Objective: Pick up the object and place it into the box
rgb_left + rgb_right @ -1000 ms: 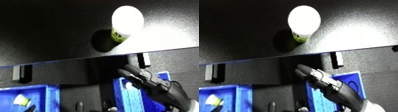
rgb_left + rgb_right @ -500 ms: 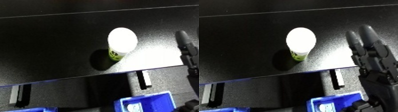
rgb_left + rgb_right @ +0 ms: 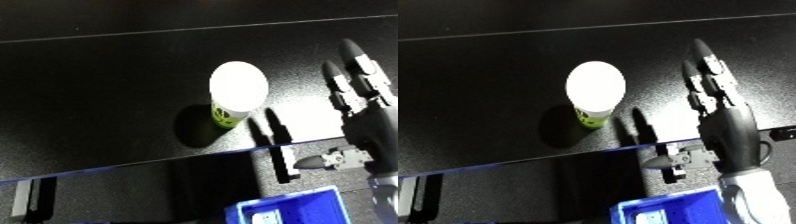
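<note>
A small cup with a white lid and a green printed body [image 3: 595, 95] stands upright on the black table [image 3: 478, 90]. My right hand [image 3: 725, 125] hovers just right of the cup, apart from it, with its fingers straight and pointing away from me and its thumb sticking out to the left near the table's front edge. The hand holds nothing. A corner of the blue bin [image 3: 669, 211] shows at the bottom, below the table's edge. My left hand is out of both views.
The table's front edge [image 3: 133, 167] runs across the lower part of the view, with dark brackets [image 3: 31, 197] under it. A white item [image 3: 649, 218] lies inside the blue bin.
The right hand has moved left, closer to the cup. The camera has shifted a little, so the cup and the table's edge sit slightly differently in the picture.
</note>
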